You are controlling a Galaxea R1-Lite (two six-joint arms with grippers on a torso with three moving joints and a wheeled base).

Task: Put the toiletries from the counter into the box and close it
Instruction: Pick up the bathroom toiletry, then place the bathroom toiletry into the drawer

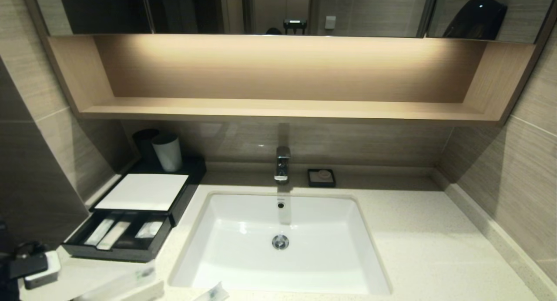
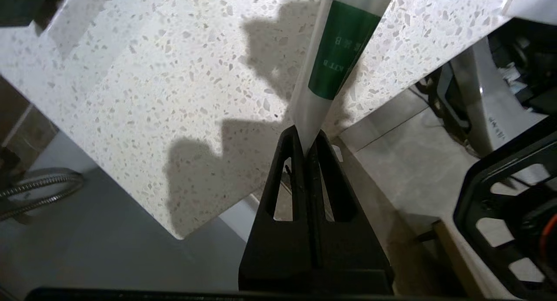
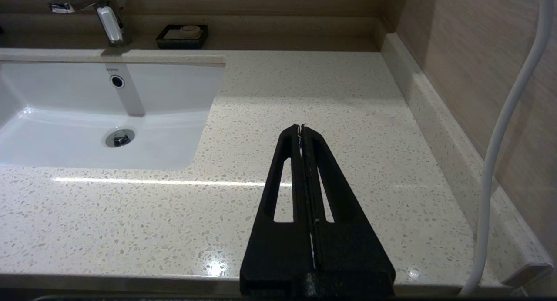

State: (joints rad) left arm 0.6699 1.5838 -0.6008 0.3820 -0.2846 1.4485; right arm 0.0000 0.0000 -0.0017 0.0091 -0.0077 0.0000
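My left gripper (image 2: 307,138) pinches a green-labelled toiletry packet (image 2: 335,53) over the counter (image 2: 152,96); my right gripper (image 3: 301,129) rests pressed together. Next: carry it to the box drawer (image 1: 117,235), lower left of head view.

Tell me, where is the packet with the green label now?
The left claw holds the packet with the green label by one end, above the counter near its front left corner.
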